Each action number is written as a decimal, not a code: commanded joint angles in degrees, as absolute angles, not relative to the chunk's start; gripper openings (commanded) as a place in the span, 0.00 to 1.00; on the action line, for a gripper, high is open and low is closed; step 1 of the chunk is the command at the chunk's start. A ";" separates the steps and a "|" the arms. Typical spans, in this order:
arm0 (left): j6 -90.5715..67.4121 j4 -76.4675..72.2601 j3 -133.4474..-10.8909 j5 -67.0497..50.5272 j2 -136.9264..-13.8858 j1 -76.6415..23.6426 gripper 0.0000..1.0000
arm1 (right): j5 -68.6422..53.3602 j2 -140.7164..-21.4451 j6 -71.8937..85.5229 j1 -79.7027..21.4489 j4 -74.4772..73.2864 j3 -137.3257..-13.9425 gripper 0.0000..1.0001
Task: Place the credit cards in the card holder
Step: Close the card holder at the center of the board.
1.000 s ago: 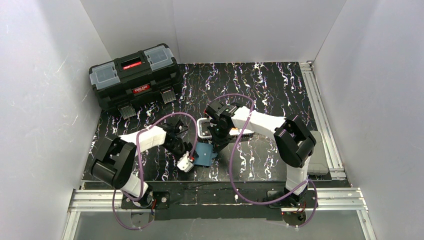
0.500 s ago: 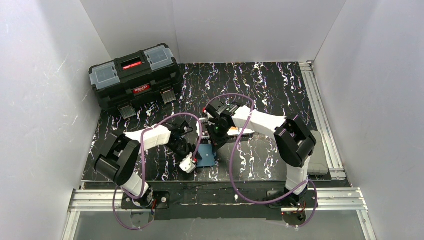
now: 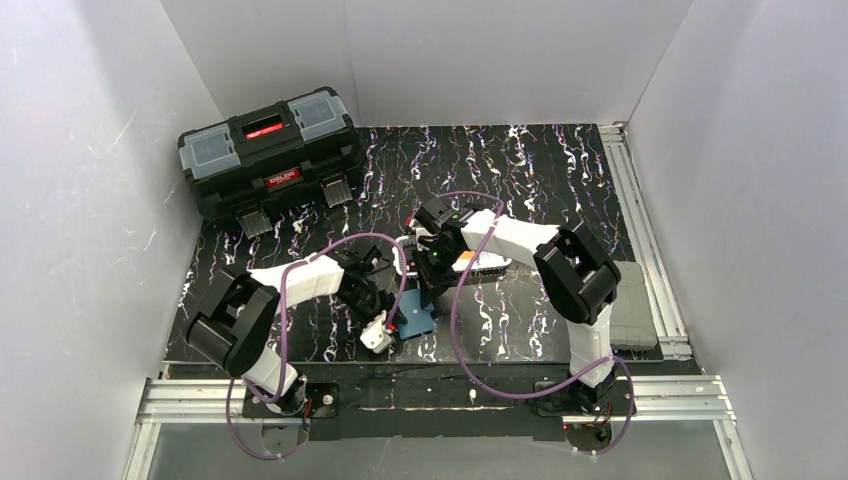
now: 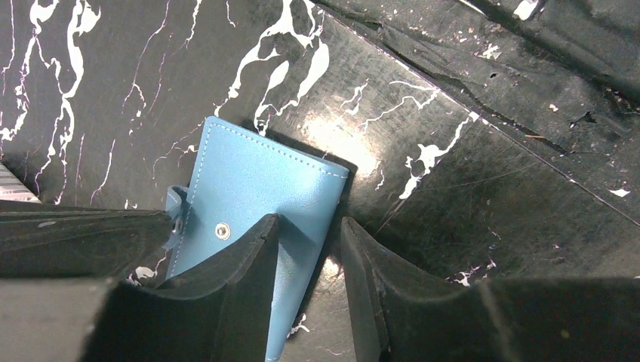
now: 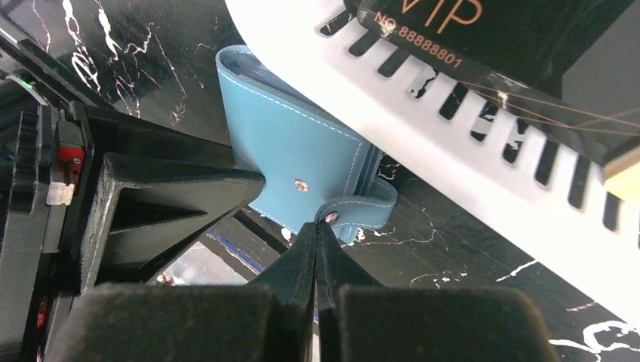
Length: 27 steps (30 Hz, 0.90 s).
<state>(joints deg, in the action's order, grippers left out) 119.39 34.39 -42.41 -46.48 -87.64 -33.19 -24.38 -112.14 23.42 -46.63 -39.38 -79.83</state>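
Teal card holder (image 4: 256, 200) lying near tabletop's near edge, straddled by parted left fingers (image 4: 241, 279). Snap tab (image 5: 362, 210) pinched by clenched right fingers (image 5: 302, 256).

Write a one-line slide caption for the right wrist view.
Right gripper pinches the snap tab of the teal card holder, beside a white slotted basket holding a black VIP card.

The black card (image 5: 483, 30) reads "VIP" and "NO. 88888801".
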 commanded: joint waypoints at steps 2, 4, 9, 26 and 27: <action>122.00 34.75 -40.61 -46.03 -86.31 -33.55 0.34 | -28.47 -112.87 21.20 -46.76 -39.28 -80.65 0.01; 121.79 34.63 -40.52 -45.89 -86.30 -33.56 0.34 | -29.01 -111.81 21.06 -46.76 -38.39 -80.00 0.01; 121.70 34.30 -40.53 -45.56 -86.21 -33.54 0.34 | -30.50 -111.71 20.54 -46.76 -38.06 -79.75 0.01; 121.00 33.32 -39.98 -45.75 -85.47 -33.75 0.33 | -26.36 -115.76 20.10 -48.95 -40.69 -83.32 0.01; 121.02 33.33 -39.96 -45.67 -85.37 -33.75 0.33 | -26.14 -115.63 20.17 -48.96 -40.62 -83.36 0.01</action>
